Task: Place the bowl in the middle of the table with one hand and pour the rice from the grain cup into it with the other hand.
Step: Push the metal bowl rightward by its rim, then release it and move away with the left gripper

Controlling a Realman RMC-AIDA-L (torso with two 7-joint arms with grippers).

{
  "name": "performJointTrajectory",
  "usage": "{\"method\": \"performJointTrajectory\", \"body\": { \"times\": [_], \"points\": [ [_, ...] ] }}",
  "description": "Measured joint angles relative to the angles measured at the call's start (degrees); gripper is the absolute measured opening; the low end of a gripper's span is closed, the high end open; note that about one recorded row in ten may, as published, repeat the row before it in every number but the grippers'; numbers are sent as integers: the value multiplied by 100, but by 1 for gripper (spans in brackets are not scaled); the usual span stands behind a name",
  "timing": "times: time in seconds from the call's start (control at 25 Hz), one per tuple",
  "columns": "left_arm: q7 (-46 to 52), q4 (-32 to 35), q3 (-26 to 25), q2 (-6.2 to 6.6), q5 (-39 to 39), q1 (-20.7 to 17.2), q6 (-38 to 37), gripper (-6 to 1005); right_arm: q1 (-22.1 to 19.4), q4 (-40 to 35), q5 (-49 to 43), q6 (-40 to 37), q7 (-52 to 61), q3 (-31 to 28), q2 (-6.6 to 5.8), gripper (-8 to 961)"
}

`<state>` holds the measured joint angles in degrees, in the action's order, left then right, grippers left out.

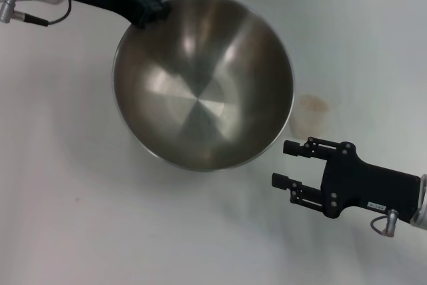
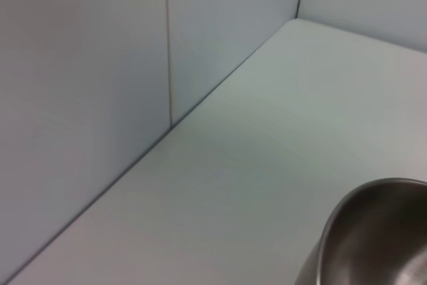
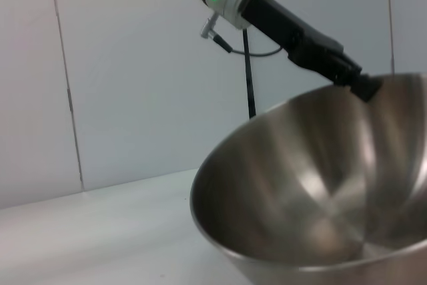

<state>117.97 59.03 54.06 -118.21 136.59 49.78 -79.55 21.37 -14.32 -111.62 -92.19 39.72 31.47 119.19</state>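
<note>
The large steel bowl (image 1: 203,85) is held by its far-left rim in my left gripper (image 1: 152,13), which is shut on that rim. The bowl looks raised off the white table (image 1: 80,218) and tilted. It also shows in the left wrist view (image 2: 377,238) and the right wrist view (image 3: 320,191), where the left gripper (image 3: 353,81) pinches the rim. The clear grain cup (image 1: 311,113) with pale rice stands just right of the bowl, partly hidden by it. My right gripper (image 1: 281,163) is open and empty, near the front right, short of the cup.
A pale wall (image 2: 80,85) runs along the table's far edge. The bowl's rim hangs close to the right gripper's upper finger (image 1: 297,147).
</note>
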Motion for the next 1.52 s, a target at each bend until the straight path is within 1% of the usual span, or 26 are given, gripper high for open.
{"method": "performJointTrajectory", "body": {
  "times": [0.12,0.16,0.2,0.4,0.64,0.92,1.32,1.4,1.52],
  "points": [
    [-86,-243,-15,3,39,15,171,41,-1,0,0,0,0,0,6,594],
    [-141,-416,-15,7,45,24,303,41,-2,0,0,0,0,0,7,594],
    [-141,-416,-15,7,45,24,303,41,-2,0,0,0,0,0,7,594],
    [-302,-837,10,12,46,45,633,41,0,9,0,0,0,13,8,593],
    [-335,-983,16,11,49,51,715,41,6,9,0,0,0,26,8,592],
    [-363,-991,26,9,51,51,718,40,6,9,0,0,0,35,8,589],
    [-382,-1049,35,-6,51,39,909,128,-17,11,0,0,0,46,8,586],
    [-357,-1053,35,-16,51,18,1020,238,-19,15,0,-1,0,45,8,586],
    [-348,-1052,18,-20,27,-17,1123,337,-19,19,0,0,0,42,8,585]
  ]
}}
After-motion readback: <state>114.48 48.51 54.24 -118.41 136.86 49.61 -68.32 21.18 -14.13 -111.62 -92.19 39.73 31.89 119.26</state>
